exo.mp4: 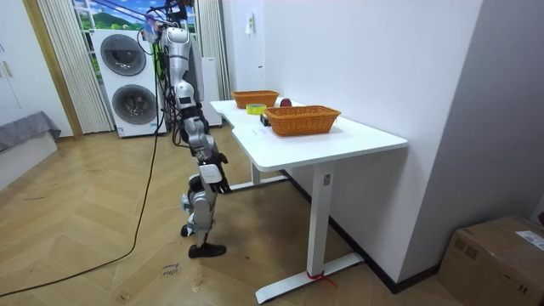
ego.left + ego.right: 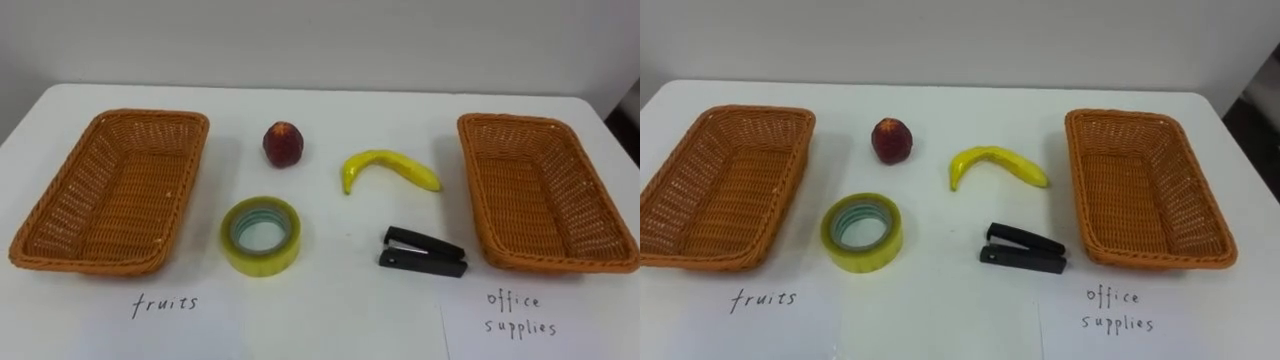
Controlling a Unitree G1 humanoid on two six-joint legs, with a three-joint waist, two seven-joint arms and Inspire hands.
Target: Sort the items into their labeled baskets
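Observation:
Two brown wicker baskets stand on the white table: one at the left (image 2: 60, 250), one at the right (image 2: 478, 180), both with nothing in them. Between them lie a dark red peach (image 2: 284, 144), a yellow banana (image 2: 390, 168), a yellow roll of tape (image 2: 261, 235) and a black stapler (image 2: 422, 252). The peach and banana are farther back; the tape and stapler are nearer me. In the room view I stand at the table's long side with my right hand (image 1: 216, 178) hanging low beside my body, below the tabletop.
A handwritten paper label lies in front of each basket, left (image 2: 165, 303) and right (image 2: 518, 313). The table's far edge meets a white wall. In the room view, stacked washing machines (image 1: 127, 81) stand behind me and a cardboard box (image 1: 497, 255) sits on the floor.

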